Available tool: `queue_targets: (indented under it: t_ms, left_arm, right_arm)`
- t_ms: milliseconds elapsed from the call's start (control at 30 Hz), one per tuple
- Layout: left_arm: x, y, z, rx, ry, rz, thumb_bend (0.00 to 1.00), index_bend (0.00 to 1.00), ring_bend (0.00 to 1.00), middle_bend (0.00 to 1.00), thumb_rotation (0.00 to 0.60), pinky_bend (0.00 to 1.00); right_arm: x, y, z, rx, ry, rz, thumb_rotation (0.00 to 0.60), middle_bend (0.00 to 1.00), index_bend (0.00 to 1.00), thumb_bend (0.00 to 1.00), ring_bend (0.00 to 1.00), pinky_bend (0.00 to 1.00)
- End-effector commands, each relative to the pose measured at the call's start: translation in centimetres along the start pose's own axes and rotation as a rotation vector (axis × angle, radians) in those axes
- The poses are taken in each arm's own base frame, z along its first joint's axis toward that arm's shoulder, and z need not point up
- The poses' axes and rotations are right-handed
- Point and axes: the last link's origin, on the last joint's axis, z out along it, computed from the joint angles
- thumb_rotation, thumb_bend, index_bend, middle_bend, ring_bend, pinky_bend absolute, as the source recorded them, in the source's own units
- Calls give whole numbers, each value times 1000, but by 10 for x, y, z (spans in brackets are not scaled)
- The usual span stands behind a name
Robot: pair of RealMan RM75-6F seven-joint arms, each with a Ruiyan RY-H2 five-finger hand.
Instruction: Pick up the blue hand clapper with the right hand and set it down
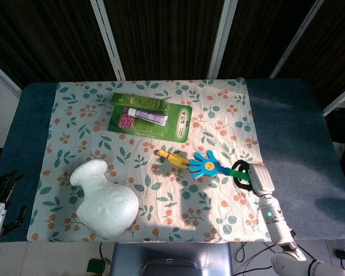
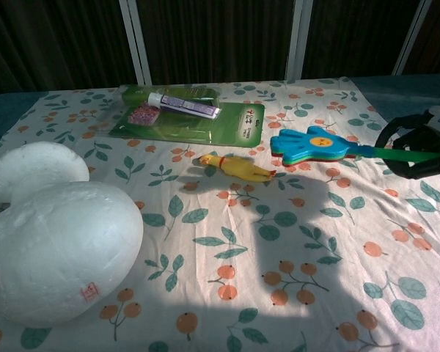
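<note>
Your right hand [image 1: 254, 177] is clamped on the blue hand clapper [image 2: 313, 143], lifted just right of the rubber chicken [image 2: 233, 166]. Pickup looks done; set-down remains.

The blue hand clapper [image 1: 207, 167] [image 2: 312, 143] is showing as a flat, hand-shaped toy with spread plastic fingers, a yellow smiley face on its palm and a green handle [image 2: 400, 154]. It is hanging clear above the floral cloth [image 1: 218, 123], lying roughly level, with its fingers pointing toward the yellow rubber chicken [image 1: 173, 158] [image 2: 235, 167] and casting a shadow below. The right hand [image 1: 254, 178] [image 2: 418, 143] is gripping it by the handle end, dark fingers wrapping around the green stem.
</note>
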Motion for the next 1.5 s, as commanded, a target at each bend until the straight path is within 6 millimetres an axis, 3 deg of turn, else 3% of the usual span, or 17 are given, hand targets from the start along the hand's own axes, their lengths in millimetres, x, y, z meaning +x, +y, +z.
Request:
queue_targets:
  t_ms: [33,267,367,467,533,733,933,1100,1300,1500]
  left_arm:
    - [-1,0,0,1,-1,1,466,0,0,0,600,90]
    - [-1,1,1,3,0,5,465,0,0,0,600,90]
    - [-2,1,1,3,-2,6,465,0,0,0,600,90]
    - [-2,1,2,4,-4,6,466,0,0,0,600,90]
    - [-2,1,2,4,-5,6,465,0,0,0,600,91]
    - [-3,1,2,3,-6,5,467,0,0,0,600,90]
    - [-3,1,2,2,-8,5,466,0,0,0,600,90]
    - [-4,1,3,4,-10,5,468,0,0,0,600,90]
    - [-4,2,3,1,-13,4,468,0,0,0,600,90]
    - [-5,2,4,0,-17,4,468,0,0,0,600,90]
  right_arm:
    - [11,0,-1,100,105,126,600,828,899,508,905,998]
    - [21,-9,-5,229,200,173,600,841,888,507,922,1000]
    - [33,-23,-13,378,324,314,600,844,875,506,932,1000]
    - [35,-22,-12,438,365,355,600,845,868,506,943,1000]
    - [31,-17,-7,412,325,303,600,845,865,506,954,1000]
    - [13,4,7,196,31,-85,600,846,864,506,960,1000]
    - [8,0,1,142,-18,-161,600,846,865,506,961,1000]
    - [19,-13,-5,182,60,2,600,847,864,507,960,1000]
    - [46,-30,-21,309,374,353,600,847,864,506,961,1000]
    - [42,-26,-18,302,374,387,600,848,865,506,961,1000]
